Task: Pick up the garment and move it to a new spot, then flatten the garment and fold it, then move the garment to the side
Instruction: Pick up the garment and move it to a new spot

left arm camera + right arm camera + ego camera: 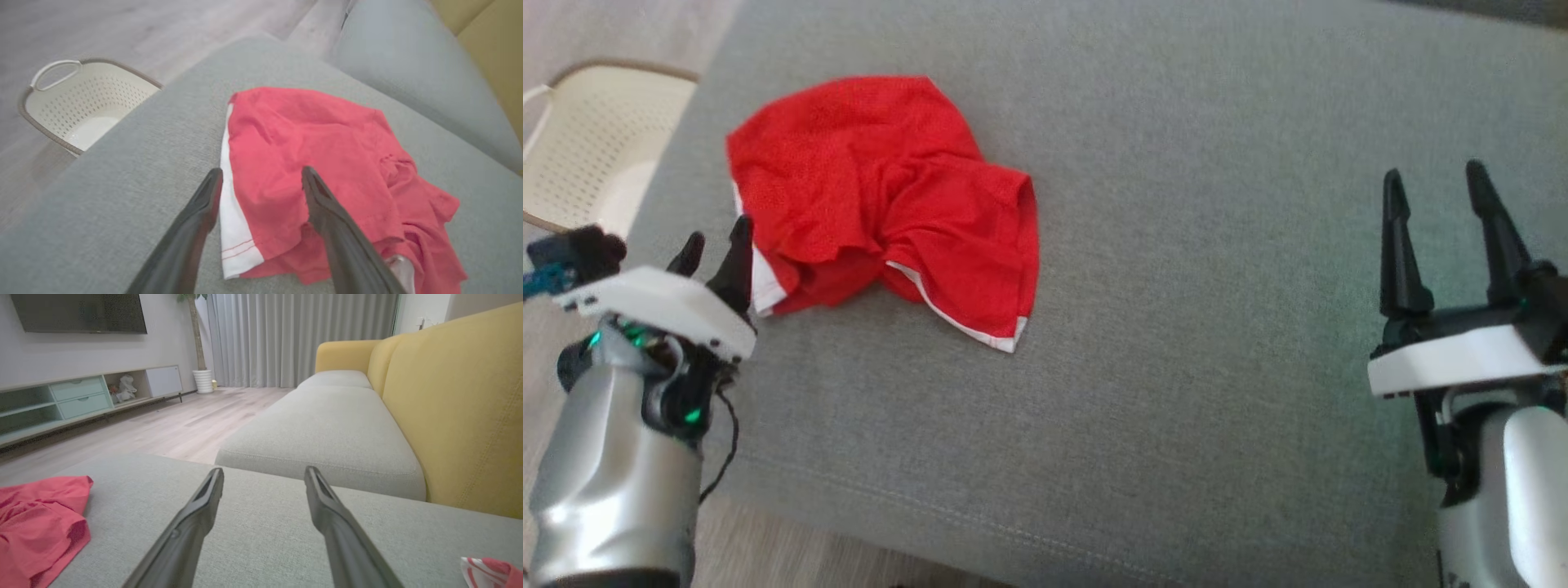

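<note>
The left claw (717, 230) hangs released, fingers spread at the white-banded edge of the garment (882, 196), and the right claw (1434, 171), also released, is well apart over bare cushion (1176, 327). The broad, grey, coarse-woven cushion bears the garment on its left part: crumpled red shorts with white trim, long axis running diagonally from far left to near right, hemmed leg pointing nearward. A cream perforated basket (596, 139) stands beside the cushion.

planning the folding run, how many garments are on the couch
2, it seems: a crumpled red garment beside the left gripper, and a red-and-white cloth corner at the lower right of the right wrist view, mostly cut off, so maybe not a garment. Others may be hidden.
</note>
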You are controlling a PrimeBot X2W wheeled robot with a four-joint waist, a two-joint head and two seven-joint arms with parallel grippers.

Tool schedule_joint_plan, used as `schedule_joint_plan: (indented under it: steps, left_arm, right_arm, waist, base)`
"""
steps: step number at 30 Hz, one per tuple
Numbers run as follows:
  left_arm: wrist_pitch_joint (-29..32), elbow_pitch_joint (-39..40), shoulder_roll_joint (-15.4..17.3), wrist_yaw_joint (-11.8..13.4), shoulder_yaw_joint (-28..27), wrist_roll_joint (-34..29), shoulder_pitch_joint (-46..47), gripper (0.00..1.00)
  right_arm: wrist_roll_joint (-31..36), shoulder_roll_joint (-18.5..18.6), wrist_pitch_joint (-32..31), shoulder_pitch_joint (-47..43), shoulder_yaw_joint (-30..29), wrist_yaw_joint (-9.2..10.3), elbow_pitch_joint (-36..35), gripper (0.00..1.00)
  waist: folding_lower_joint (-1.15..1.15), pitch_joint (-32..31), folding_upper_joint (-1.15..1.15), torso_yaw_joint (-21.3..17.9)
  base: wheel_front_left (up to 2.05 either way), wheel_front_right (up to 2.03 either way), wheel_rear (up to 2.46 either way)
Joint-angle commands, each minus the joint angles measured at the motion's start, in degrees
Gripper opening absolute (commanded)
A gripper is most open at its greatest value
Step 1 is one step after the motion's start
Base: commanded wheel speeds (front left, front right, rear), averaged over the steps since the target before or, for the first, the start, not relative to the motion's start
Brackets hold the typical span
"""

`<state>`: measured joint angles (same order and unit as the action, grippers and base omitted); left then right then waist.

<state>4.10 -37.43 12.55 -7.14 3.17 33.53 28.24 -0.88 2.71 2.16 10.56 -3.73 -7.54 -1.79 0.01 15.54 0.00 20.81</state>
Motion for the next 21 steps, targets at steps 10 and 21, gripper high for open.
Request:
schedule_joint_plan:
  steps: [10,21]
  left_arm:
    - [2.94,-8.36,7.66,-0.34,7.64,7.15,9.82,1.0]
    - [4.23,-16.28,8.64,-0.35,13.16,11.67,13.26,0.0]
  right_arm:
    - [0.53,0.17,-2.67,4.39,2.05,0.05,-6.66,1.0]
    - [0.83,0.17,-2.89,5.06,1.64,0.05,-7.38,1.0]
  waist:
    - [-0.01,7.14,0.0,-3.36]
    - [-0.01,7.35,0.0,-4.24]
  base:
    - [0.0,0.0,0.0]
    - [0.0,0.0,0.0]
